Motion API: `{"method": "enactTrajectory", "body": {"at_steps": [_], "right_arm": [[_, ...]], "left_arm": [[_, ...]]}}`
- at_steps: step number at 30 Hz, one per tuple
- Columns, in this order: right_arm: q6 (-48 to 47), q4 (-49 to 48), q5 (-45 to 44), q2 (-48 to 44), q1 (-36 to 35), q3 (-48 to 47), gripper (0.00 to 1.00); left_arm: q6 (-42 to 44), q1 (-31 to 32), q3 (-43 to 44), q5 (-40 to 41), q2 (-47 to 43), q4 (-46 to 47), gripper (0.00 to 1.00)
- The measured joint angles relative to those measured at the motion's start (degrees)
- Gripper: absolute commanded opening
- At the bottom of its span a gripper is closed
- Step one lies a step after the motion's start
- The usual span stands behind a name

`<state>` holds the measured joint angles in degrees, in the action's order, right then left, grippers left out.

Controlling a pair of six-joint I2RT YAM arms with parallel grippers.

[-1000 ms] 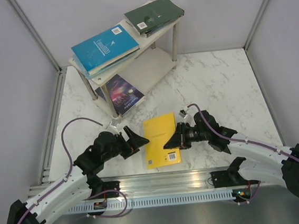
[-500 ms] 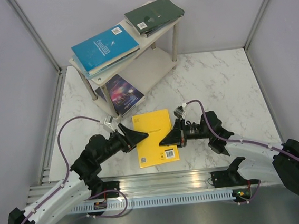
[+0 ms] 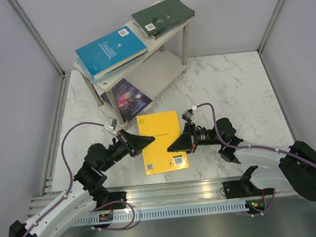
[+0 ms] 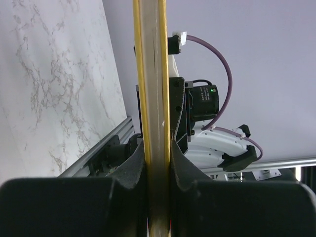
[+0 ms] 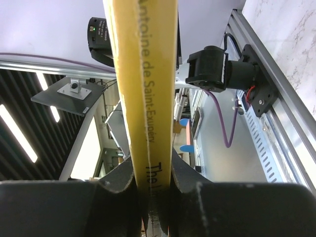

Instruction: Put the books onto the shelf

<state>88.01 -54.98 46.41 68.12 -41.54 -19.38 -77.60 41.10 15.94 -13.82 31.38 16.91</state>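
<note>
- Left hand (image 3: 146,142): closed down narrow on the left, open-page edge of the thin flat yellow paperback book (image 3: 161,142), pinching covers and pages together.
- Light blue flat book (image 3: 111,49): lies on the left end of the top board, overhanging it, with at least one more thin book beneath.
- Dark blue pictorial book (image 3: 129,99): sits on the left end of the lower board; whether it lies flat or tilted cannot be told.
- Small two-tier shelf of pale wooden boards on thin silver legs (image 3: 156,72): stands at the rear left of the table.
- Yellow book: spans the gap between the two hands, in front of the shelf and apart from it, barcode side up. It is clear of the table. It is judged light but limp. Held by one edge it may sag or fan open, and the smooth cover may slip. The spine is the stiffest place to hold.
- Right hand (image 3: 173,146): clamped on the printed spine, opposite the left hand.
- Dark green books (image 3: 162,14): stacked on the right end of the top board.
</note>
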Motion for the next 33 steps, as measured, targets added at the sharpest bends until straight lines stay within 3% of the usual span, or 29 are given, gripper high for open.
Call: {"method": "enactTrajectory", "body": {"at_steps": [1, 5, 9, 10, 12, 13, 22, 33], "right_arm": [[0.22, -0.33, 0.02, 0.24, 0.04, 0.0, 0.0], [0.68, -0.37, -0.2, 0.57, 0.02, -0.04, 0.33], [-1.09, 6.08, -1.64, -1.29, -0.15, -2.01, 0.53], [-2.6, 9.27, -2.38, -2.21, -0.22, -3.26, 0.68], [-5.2, 15.37, -3.39, -3.78, -0.22, -5.88, 0.82], [-6.6, 18.21, -3.96, -4.46, -0.22, -7.3, 0.98], [-12.28, 38.42, -9.84, -6.6, 0.48, -12.02, 0.98], [-0.61, 38.95, -12.22, -6.49, 0.5, -8.31, 0.96]], "left_arm": [[-0.02, -0.07, 0.02, 0.11, 0.07, -0.04, 0.02], [-0.22, -0.09, 1.07, 1.2, -0.76, -2.99, 0.02], [0.72, 0.26, 4.26, 3.91, -2.29, -10.29, 0.02], [0.76, 0.28, 5.07, 4.94, -2.51, -11.96, 0.02], [1.03, 0.31, 6.51, 6.93, -2.89, -14.78, 0.02], [0.98, 0.28, 7.02, 8.24, -3.15, -15.96, 0.02], [0.63, 0.24, 8.22, 19.63, -5.55, -24.44, 0.02], [-0.61, 0.22, 9.97, 26.23, -1.01, -27.65, 0.02]]}}
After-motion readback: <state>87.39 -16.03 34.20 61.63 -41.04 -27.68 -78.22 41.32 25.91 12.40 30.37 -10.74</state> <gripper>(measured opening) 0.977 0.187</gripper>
